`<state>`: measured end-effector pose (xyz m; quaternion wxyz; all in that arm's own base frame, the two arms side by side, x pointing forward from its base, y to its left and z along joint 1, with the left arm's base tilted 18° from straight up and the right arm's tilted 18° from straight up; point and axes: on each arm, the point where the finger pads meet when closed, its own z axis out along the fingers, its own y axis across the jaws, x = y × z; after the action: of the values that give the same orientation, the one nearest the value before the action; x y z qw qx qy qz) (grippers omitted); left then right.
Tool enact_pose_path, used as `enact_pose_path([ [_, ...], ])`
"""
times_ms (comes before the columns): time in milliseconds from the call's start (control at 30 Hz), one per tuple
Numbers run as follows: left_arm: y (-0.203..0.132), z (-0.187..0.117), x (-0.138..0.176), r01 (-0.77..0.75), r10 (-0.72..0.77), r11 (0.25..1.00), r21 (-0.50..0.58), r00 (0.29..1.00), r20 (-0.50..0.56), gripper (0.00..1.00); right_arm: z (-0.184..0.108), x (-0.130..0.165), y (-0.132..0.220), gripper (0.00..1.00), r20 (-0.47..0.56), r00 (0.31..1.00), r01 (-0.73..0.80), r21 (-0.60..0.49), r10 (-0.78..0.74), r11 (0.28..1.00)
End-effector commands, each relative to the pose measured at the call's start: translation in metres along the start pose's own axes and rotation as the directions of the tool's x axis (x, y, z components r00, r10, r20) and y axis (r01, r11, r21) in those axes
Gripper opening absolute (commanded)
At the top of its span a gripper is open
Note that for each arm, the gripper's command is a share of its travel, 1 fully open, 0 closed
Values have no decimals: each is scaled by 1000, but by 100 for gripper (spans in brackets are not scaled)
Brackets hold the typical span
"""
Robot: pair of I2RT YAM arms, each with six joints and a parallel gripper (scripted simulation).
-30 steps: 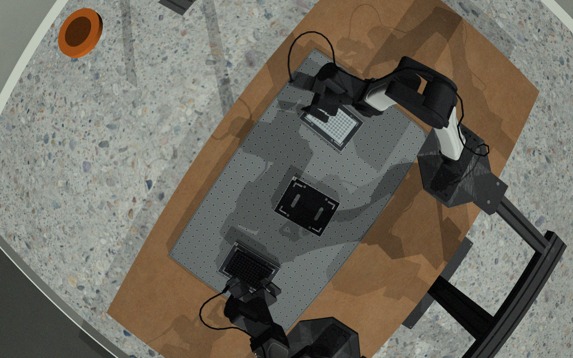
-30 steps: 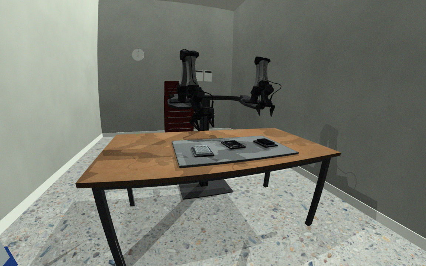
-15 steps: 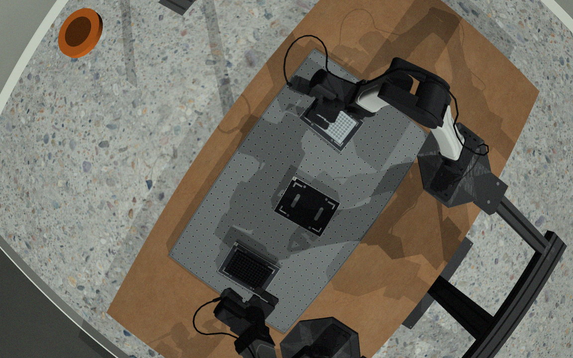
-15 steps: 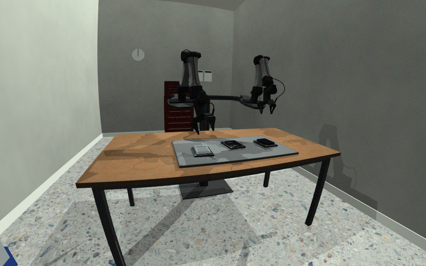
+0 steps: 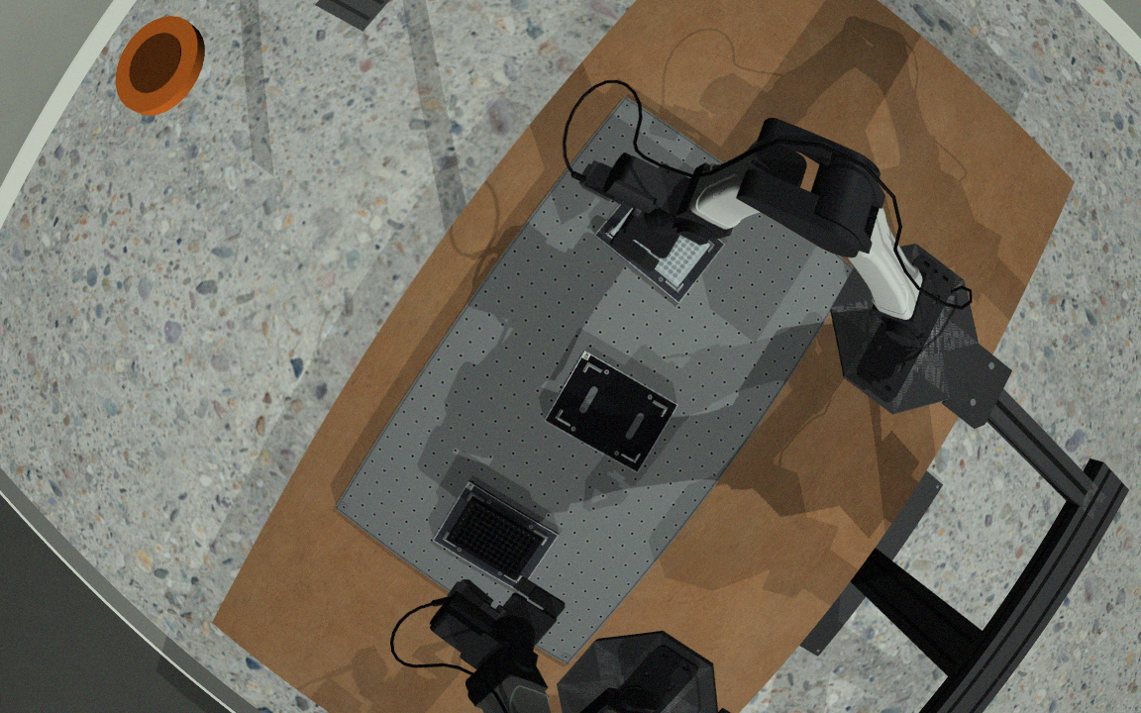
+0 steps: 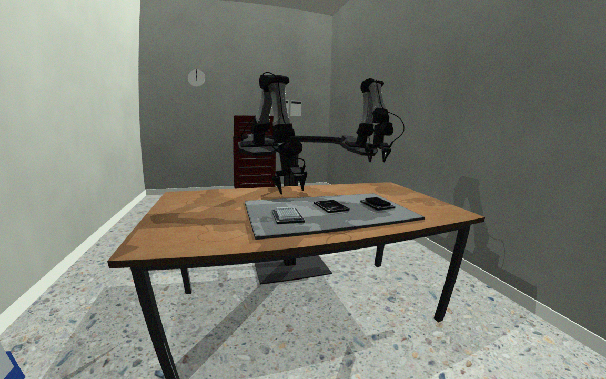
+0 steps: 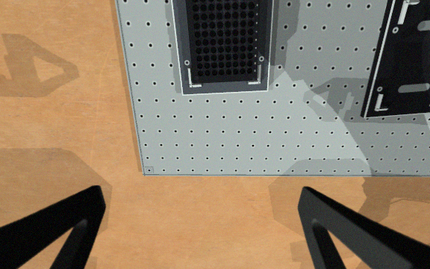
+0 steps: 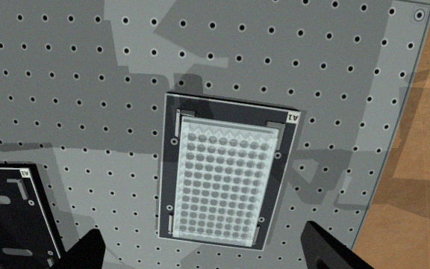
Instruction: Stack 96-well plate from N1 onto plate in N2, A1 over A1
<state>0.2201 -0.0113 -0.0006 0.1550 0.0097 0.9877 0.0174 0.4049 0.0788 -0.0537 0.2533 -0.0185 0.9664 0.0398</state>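
Top view: clear 96-well plate (image 5: 688, 258) (image 6: 288, 212) (image 8: 226, 183) sits in nest N1 (image 5: 646, 280) (image 6: 291, 221) (image 8: 167, 168), approx 1 o'clock from the middle nest (image 5: 612, 411) (image 6: 331, 205) (image 7: 409, 63) (image 8: 6, 220), partly hidden by the R arm's wrist. Black 96-well plate (image 5: 494, 535) (image 6: 377, 202) (image 7: 224, 41) is in nest N2 (image 5: 469, 487) (image 6: 387, 207) (image 7: 222, 90), approx 7-8 o'clock from the same nest; no stacking yet. All 3 nests are on the perforated board (image 5: 397, 478) (image 6: 338, 229) (image 7: 207, 138) (image 8: 77, 153), atop the wooden table (image 5: 291, 576) (image 6: 187, 235) (image 7: 88, 123) (image 8: 416, 157). R gripper (image 5: 650, 235) (image 6: 291, 190) (image 8: 205, 232): wide open, nothing held, up above the board; in R wrist cam its fingers show at 5 and 7 o'clock w/ the clear plate between and beyond, not touched. N1's A1 tag (image 8: 293, 117) is at its 1-2 o'clock corner in that cam; plate's cut corner too small to tell. L gripper (image 5: 499, 602) (image 6: 376, 161) (image 7: 201, 196): also wide, holding nothing, well above the table; L wrist cam has N2 at 12 o'clock, middle nest approx 2.
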Motion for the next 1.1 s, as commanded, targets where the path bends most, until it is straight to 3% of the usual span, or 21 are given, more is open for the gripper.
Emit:
enact_pose_path([
  [0,1,-1,-1,4,-4,1000,-2,1000,3,100,8,16,-8,100,-76,996,-40,47,44,998],
  [333,1,-1,-1,4,-4,1000,-2,1000,3,100,11,44,-6,100,-204,973,-76,143,105,987],
  [1067,1,-1,-1,4,-4,1000,-2,1000,3,100,11,43,-11,100,-201,973,-85,148,114,985],
])
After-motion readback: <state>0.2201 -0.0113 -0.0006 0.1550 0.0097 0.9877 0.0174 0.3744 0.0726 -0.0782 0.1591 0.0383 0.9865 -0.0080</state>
